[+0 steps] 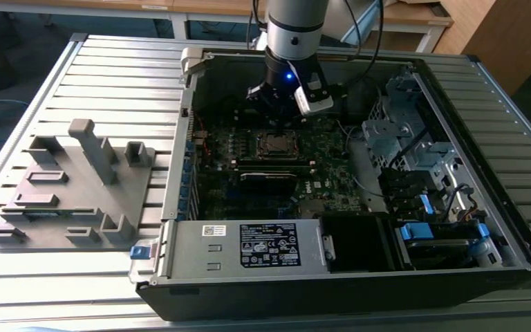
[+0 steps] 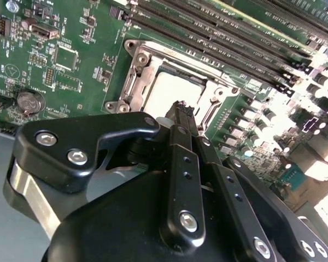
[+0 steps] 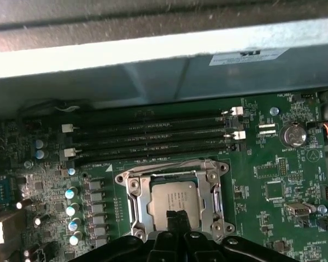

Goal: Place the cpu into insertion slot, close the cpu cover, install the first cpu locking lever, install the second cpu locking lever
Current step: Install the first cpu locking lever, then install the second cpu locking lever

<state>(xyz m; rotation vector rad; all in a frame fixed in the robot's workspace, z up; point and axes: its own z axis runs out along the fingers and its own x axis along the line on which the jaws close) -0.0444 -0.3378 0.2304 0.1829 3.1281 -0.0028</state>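
One chip (image 3: 174, 203) lies seated in its socket (image 3: 135, 185) under the metal frame (image 3: 213, 188); the claw (image 3: 177, 218), fingers pressed together and empty, hovers just above.

Silver-grey arm (image 1: 295, 24), black claw (image 2: 183, 112) linkages, silver screws, blue light

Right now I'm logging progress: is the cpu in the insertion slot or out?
In: the cpu lies flat inside the insertion slot, framed by its silvery rim.
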